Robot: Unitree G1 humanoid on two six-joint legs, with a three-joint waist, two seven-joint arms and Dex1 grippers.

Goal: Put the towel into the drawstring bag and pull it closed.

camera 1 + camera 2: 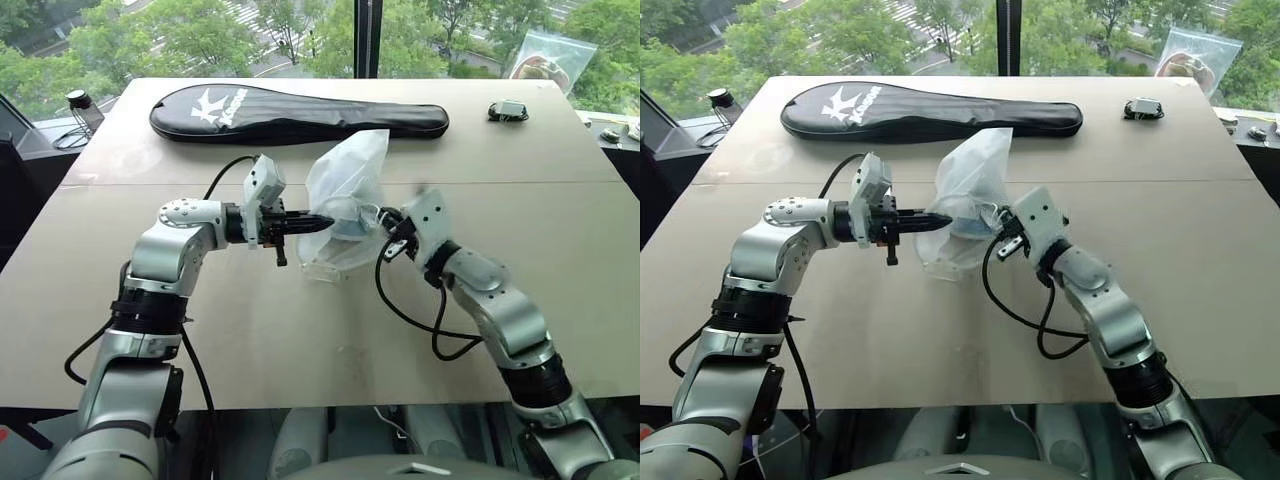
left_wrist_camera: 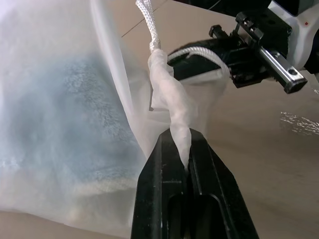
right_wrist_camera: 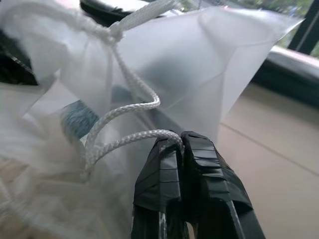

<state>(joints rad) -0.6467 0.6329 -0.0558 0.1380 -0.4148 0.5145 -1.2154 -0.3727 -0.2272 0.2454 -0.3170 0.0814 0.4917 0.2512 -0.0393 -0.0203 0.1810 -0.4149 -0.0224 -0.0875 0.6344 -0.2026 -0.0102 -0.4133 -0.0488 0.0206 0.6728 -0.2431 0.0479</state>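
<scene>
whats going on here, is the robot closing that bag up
Looks that way. The light-blue towel is already inside the translucent drawstring bag, held up over the table. The left gripper is shut on the bunched fabric at the bag's mouth, and the right gripper is shut on a loop of the white cord. The mouth is gathered.

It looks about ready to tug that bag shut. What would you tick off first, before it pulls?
1. Towel inside the drawstring bag: ok, blue shows through the film.
2. Left gripper pinching the bag's gathered edge: ok, fingers shut on it.
3. Right gripper on the cord: ok, fingers closed over a loop.
4. Cord free of knots: cannot tell.
5. Bag mouth fully drawn closed: not ok, cord still slack.
6. Racket case clear of the pull: ok, it lies well behind.
</scene>
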